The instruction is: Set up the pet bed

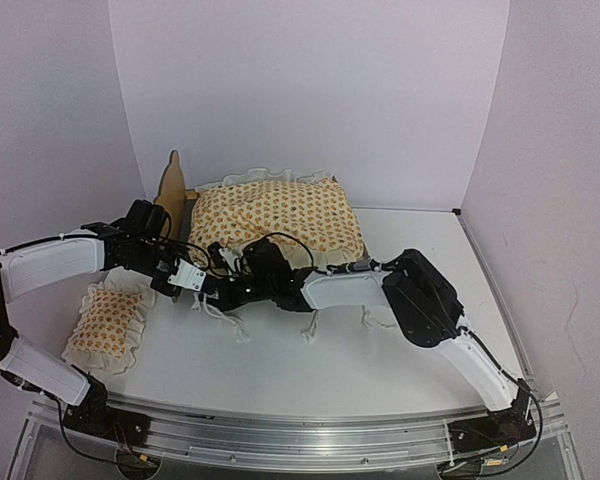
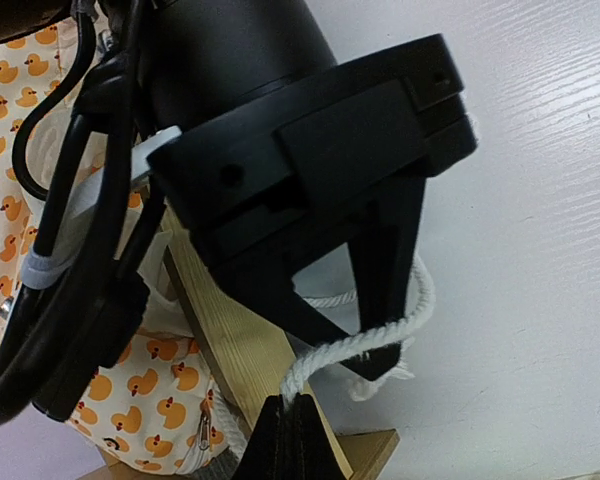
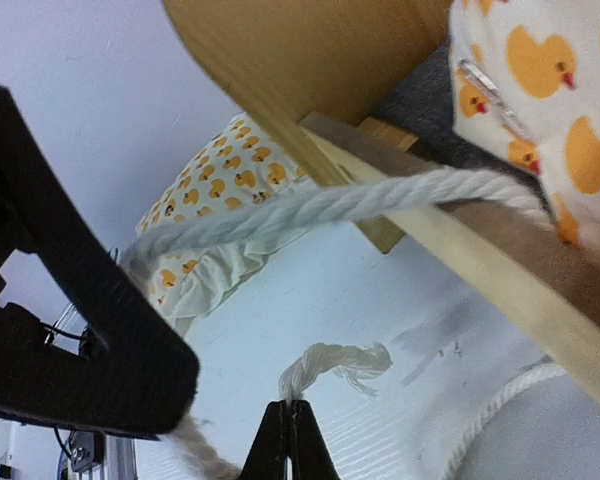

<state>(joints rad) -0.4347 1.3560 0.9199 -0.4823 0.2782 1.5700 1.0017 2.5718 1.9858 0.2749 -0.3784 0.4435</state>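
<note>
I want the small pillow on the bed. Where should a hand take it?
By the ruffled near edge of the small pillow, from above: it lies flat on the table, so the thin frill probably pinches easiest.

The cushion (image 1: 280, 215) hides most of the pet bed (image 1: 170, 188) from the top camera.

The pet bed (image 1: 172, 188) was pale, light-grained plywood with a dark grey base panel. The cushion (image 1: 280, 215) was cream, printed all over with small orange-yellow ducks with reddish bills, and the ruffled pillow (image 1: 105, 315) bore the same print. The rope ties (image 3: 310, 205) were white, close in tone to the white table (image 1: 380, 345), while the left pincer (image 2: 289, 430) and right pincer (image 3: 292, 440) were black, on arms of black and white.
</note>
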